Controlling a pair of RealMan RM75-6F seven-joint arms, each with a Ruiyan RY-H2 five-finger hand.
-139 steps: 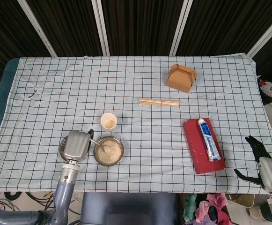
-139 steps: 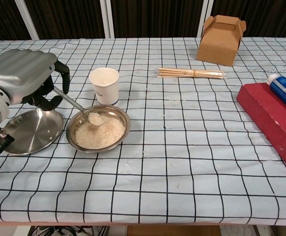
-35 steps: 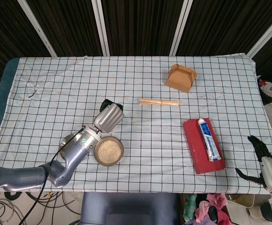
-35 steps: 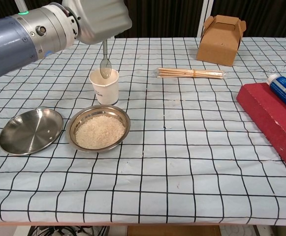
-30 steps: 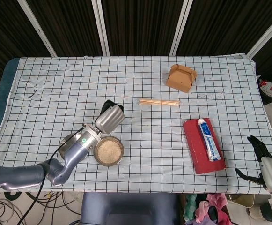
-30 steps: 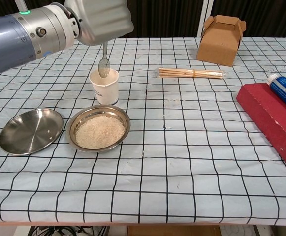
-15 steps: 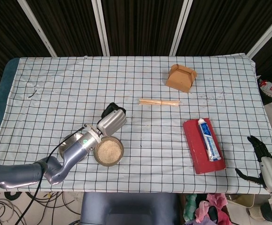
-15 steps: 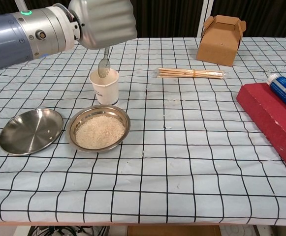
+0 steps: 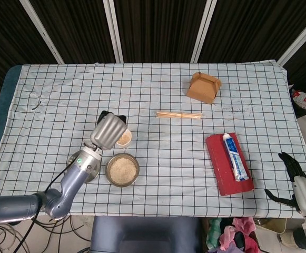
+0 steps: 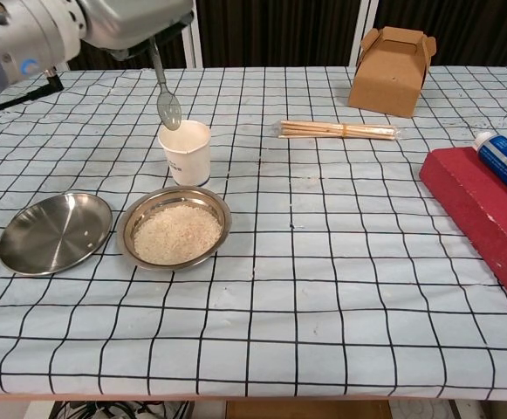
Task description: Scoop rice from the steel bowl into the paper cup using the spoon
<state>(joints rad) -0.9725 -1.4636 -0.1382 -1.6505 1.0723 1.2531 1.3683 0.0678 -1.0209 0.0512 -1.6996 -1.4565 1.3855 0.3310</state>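
Steel spoon (image 10: 165, 94) hanging bowl-down just left of and above paper cup (image 10: 185, 151), held in closed fingers of left hand (image 9: 108, 131), steel bowl (image 10: 174, 228) of rice just before cup, right hand (image 9: 295, 182) off table edge, fingers spread, empty

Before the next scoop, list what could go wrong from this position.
1. The left hand holds the spoon hanging beside the paper cup rim; swinging it sideways could tip the light cup.
2. The steel bowl sits close in front of the cup, so a dig might shove the bowl into it.
3. The empty steel plate lies beside the bowl; a mis-aimed dip could land there.
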